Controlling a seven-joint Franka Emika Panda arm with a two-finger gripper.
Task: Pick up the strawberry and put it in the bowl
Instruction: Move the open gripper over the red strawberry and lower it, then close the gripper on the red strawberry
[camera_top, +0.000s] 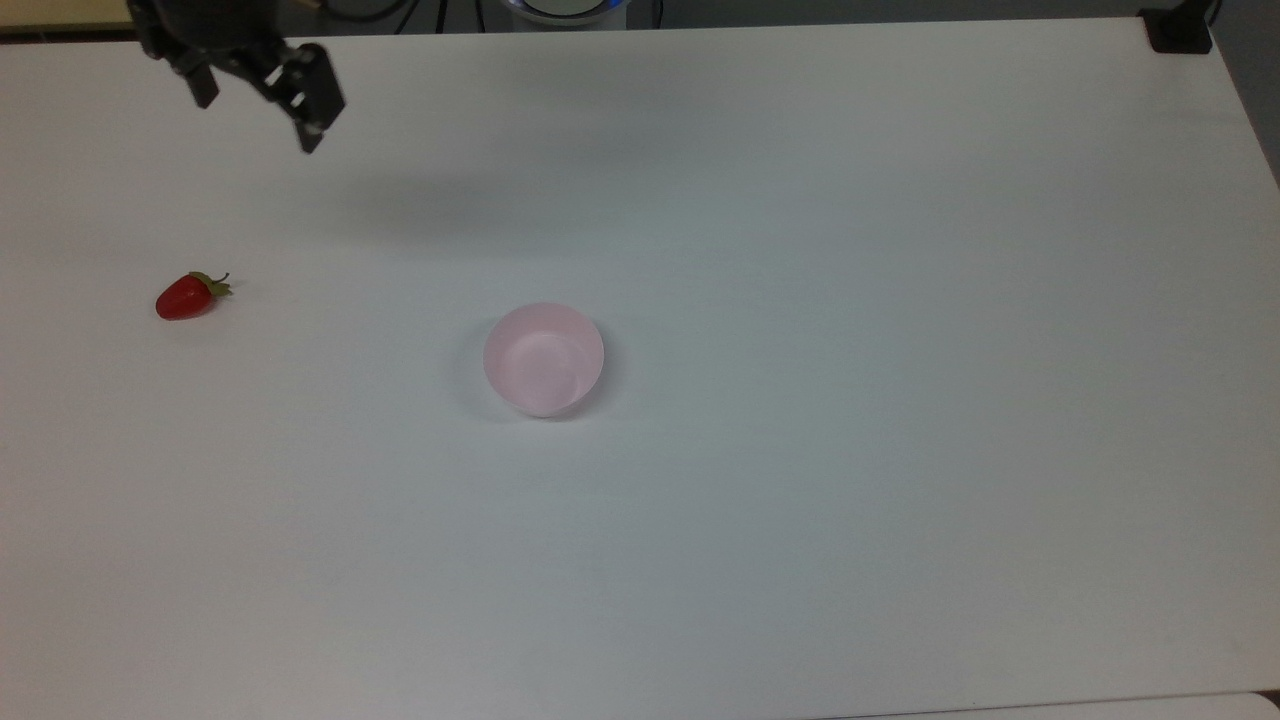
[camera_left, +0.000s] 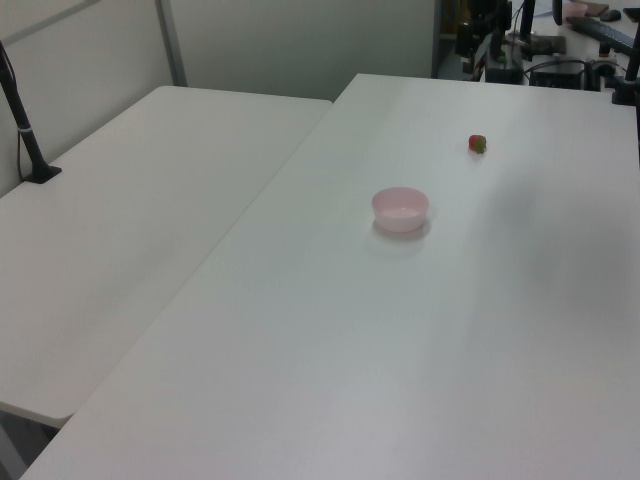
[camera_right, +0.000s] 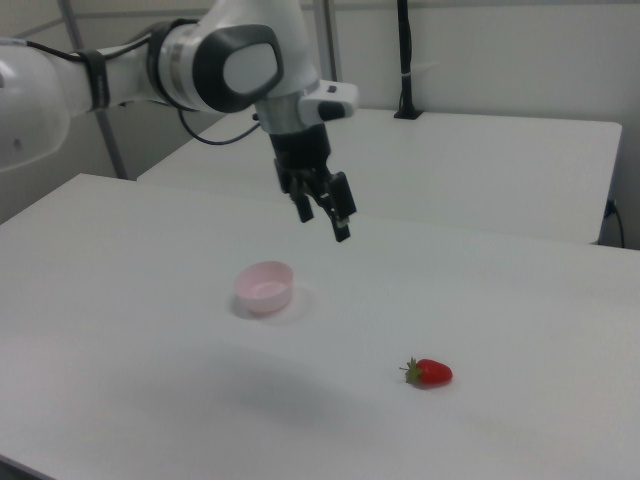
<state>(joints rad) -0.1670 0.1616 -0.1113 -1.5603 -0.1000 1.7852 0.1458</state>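
The strawberry (camera_top: 185, 297) is small, red and green-capped, and lies on its side on the white table near the top view's left edge. It shows too as the strawberry (camera_right: 430, 373) and the strawberry (camera_left: 478, 144). A pale pink bowl (camera_top: 543, 358) stands empty near the table's middle, seen again as the bowl (camera_right: 264, 287) and the bowl (camera_left: 400, 208). My gripper (camera_top: 257, 124) hangs above the table at the top view's upper left, well off the strawberry and apart from the bowl. In the right view the gripper (camera_right: 322, 222) is open, with nothing between its fingers.
The white table (camera_top: 850, 300) is wide and bare around both objects. A second white table (camera_left: 150, 190) adjoins it on the left view's left, with a black post (camera_left: 25, 130) clamped there. A black clamp (camera_top: 1178, 30) sits at the top view's upper right corner.
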